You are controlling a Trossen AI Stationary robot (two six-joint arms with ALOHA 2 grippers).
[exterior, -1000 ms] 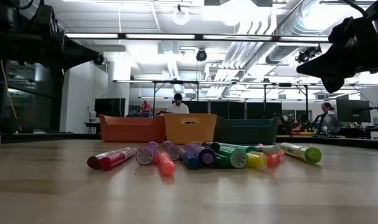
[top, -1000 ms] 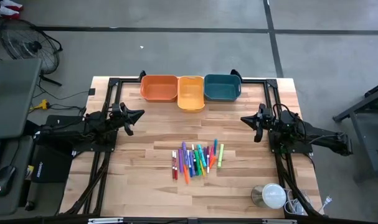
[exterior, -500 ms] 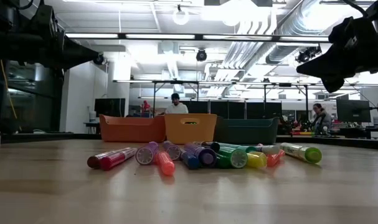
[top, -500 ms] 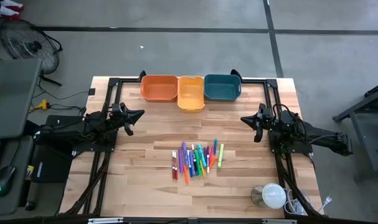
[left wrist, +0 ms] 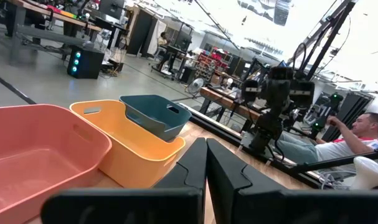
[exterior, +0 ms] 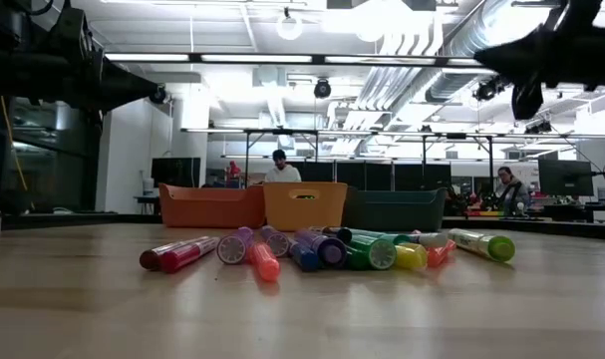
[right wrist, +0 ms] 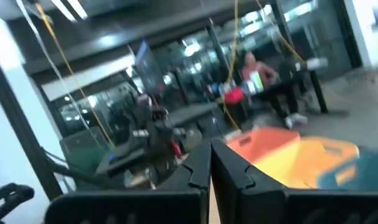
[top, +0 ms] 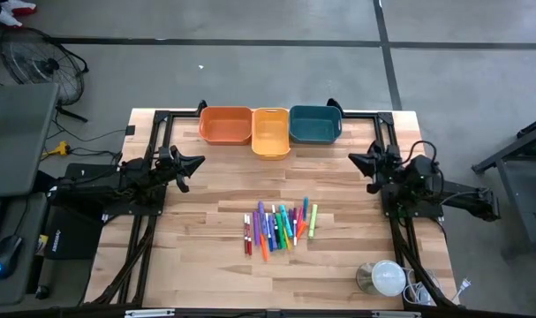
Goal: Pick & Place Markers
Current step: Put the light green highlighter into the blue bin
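Several markers point(top: 281, 227) in red, orange, purple, blue, green, pink and yellow lie side by side on the wooden table's middle, toward the near edge. The low view shows the markers point(exterior: 322, 249) resting flat on their sides. My left gripper point(top: 200, 161) hovers shut over the table's left side, pointing level toward the right. In the left wrist view, the left gripper point(left wrist: 206, 155) has its fingers pressed together. My right gripper point(top: 352, 159) hovers shut over the right side, tipped slightly upward, and the right gripper point(right wrist: 210, 155) holds nothing. Both are far from the markers.
Three bins stand in a row at the far edge: orange point(top: 225, 124), yellow point(top: 270, 131) and teal point(top: 314, 124). A white round object point(top: 387, 277) sits at the near right corner. People sit in the room beyond the table point(exterior: 280, 170).
My right gripper has risen and tipped its fingers upward, from slanting down to about level or a little above. In the high view its tip has drawn back toward the table's right edge. It stays shut. The markers have not moved.
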